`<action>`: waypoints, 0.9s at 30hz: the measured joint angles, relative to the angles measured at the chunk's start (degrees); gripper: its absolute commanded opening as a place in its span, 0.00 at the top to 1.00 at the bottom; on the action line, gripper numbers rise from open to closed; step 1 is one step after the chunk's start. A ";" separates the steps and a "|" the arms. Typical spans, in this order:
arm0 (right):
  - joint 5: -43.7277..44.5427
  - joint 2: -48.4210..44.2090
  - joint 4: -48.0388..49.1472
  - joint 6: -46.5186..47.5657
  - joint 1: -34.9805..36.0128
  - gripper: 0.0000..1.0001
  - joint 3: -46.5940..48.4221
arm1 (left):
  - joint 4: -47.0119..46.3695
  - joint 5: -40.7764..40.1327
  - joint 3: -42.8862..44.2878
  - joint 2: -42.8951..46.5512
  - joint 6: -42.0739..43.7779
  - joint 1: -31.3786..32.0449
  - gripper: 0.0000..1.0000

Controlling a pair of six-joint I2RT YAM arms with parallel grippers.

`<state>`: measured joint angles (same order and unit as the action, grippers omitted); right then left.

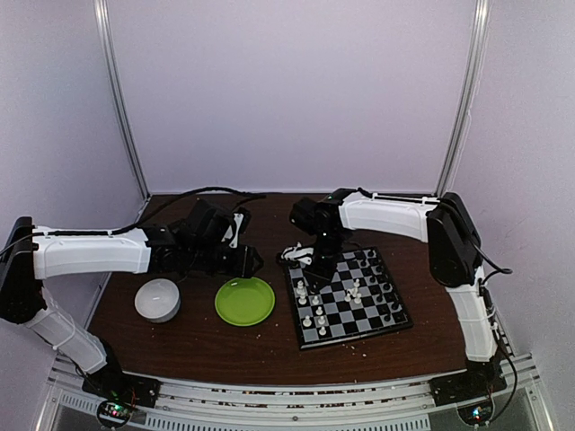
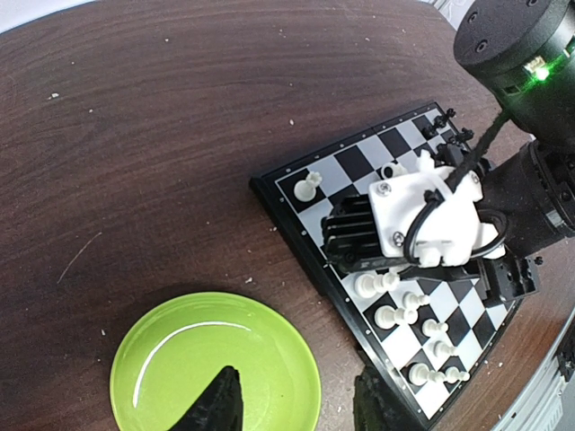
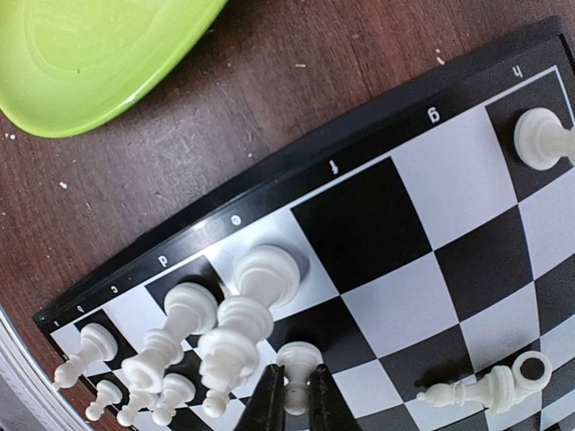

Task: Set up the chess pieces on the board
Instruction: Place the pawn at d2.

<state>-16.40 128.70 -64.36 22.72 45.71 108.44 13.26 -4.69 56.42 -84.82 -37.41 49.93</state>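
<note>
The board lies right of centre with small white chess pieces on its left side and black ones on its right. My right gripper is over the board's far left corner, shut on a white pawn whose base rests on a black square. Beside it stand two tall white pieces and smaller ones. One white piece lies on its side. My left gripper is open and empty, hovering over the green plate's edge, left of the board.
A white bowl sits left of the green plate. Pale crumbs dot the brown table. A lone white piece stands at the board's corner square. The right arm's wrist hangs over the board.
</note>
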 measured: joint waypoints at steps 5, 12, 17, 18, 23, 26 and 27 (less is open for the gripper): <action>0.33 0.00 0.02 -0.02 0.00 0.87 0.04 | 0.02 -0.02 0.00 0.00 0.00 0.00 0.57; 0.81 0.37 0.07 -0.04 0.00 0.86 0.07 | 0.00 0.00 0.00 0.00 0.00 0.00 0.57; 0.85 0.59 0.07 -0.15 0.00 0.77 0.07 | 0.00 0.00 0.00 0.00 0.00 0.00 0.57; 0.85 0.59 0.07 -0.13 0.00 0.76 0.07 | 0.00 0.00 0.00 0.00 0.00 0.00 0.57; 1.11 0.42 0.04 -0.22 0.00 0.72 0.07 | -0.02 0.02 0.00 -0.04 0.00 0.00 0.57; 1.66 -0.83 0.11 -0.24 -0.33 0.70 -0.11 | 0.02 0.02 0.00 -0.07 0.04 0.00 0.57; 1.75 -1.97 0.28 -0.22 -0.44 0.69 -0.63 | 0.04 0.00 0.02 -0.07 0.13 0.00 0.57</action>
<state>-14.66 126.74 -64.07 22.50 45.28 107.81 13.30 -4.69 56.45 -84.88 -37.28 49.93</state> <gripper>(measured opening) 0.295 0.431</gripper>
